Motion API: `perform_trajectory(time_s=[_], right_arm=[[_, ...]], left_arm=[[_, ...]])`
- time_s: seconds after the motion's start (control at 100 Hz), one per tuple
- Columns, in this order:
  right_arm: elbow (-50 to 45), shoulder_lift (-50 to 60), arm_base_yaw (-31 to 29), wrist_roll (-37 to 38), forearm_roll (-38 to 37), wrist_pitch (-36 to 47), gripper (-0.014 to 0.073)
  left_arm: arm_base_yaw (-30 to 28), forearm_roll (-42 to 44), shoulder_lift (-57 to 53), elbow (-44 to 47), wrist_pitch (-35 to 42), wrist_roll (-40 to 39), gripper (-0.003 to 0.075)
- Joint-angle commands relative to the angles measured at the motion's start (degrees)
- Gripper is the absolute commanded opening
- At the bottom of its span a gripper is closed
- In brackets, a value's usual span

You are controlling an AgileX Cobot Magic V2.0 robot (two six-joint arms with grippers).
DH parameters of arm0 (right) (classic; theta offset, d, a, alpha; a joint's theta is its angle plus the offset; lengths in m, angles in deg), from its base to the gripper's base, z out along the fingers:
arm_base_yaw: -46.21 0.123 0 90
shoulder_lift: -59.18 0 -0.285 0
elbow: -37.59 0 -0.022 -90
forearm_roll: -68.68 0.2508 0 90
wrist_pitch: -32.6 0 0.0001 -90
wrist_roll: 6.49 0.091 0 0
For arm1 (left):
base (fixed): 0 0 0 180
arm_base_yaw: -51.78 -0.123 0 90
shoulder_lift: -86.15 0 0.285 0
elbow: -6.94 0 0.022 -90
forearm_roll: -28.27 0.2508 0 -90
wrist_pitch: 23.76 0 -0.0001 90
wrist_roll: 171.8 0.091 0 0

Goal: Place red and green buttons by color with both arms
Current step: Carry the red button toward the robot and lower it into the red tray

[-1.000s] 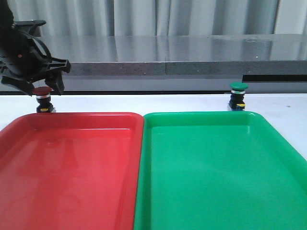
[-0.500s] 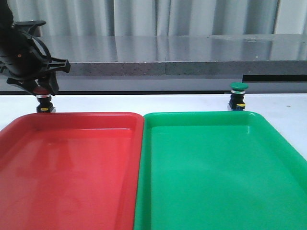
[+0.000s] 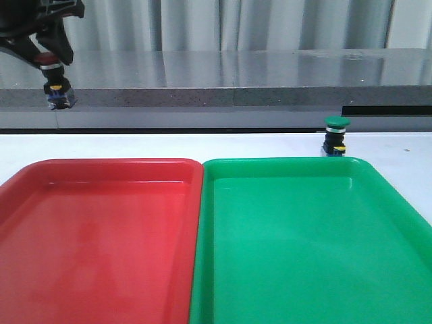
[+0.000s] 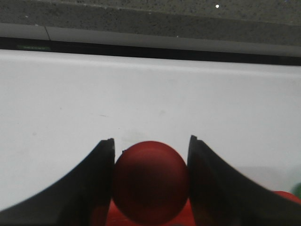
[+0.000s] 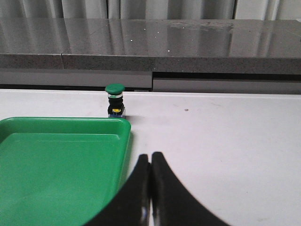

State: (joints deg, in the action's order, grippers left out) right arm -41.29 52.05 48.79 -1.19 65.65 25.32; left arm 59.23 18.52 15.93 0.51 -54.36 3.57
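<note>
My left gripper [image 3: 48, 57] is shut on the red button [image 3: 55, 84] and holds it high in the air above the table's far left. In the left wrist view the red cap [image 4: 150, 181] fills the gap between the black fingers [image 4: 96, 183]. The green button [image 3: 335, 136] stands upright on the white table just behind the green tray's far right corner. It also shows in the right wrist view [image 5: 115, 100]. My right gripper [image 5: 151, 157] is shut and empty, high over the table beside the green tray, well short of the green button. It is out of the front view.
A red tray [image 3: 101, 236] lies at the front left and a green tray [image 3: 304, 236] at the front right, side by side and touching. A grey stone ledge [image 3: 236, 94] runs along the back of the white table [image 3: 202, 145].
My left gripper has closed on the red button and lifted it from the table behind the red tray straight up to well above it. The green button has not moved.
</note>
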Motion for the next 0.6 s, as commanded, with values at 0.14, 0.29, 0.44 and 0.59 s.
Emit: perform_trajectory(time_s=[0.14, 0.29, 0.44, 0.59], right_arm=[[0.96, 1.07, -0.23, 0.10, -0.69, 5.11, -0.0067], [0.96, 1.07, -0.23, 0.10, -0.69, 5.11, -0.0067], [0.96, 1.07, -0.23, 0.10, -0.69, 5.11, -0.0067], [0.96, 1.07, -0.23, 0.10, -0.69, 5.11, -0.0067]], left_arm=[[4.11, -1.65, -7.76, 3.20, 3.66, -0.51, 0.0155], [7.38, -1.78, -10.67, 11.21, 9.37, -2.43, 0.0155], [9.55, -2.84, -13.06, 19.28, 14.03, -4.05, 0.0155], [11.91, -2.84, -13.30, 24.94, 17.89, -4.05, 0.0155]])
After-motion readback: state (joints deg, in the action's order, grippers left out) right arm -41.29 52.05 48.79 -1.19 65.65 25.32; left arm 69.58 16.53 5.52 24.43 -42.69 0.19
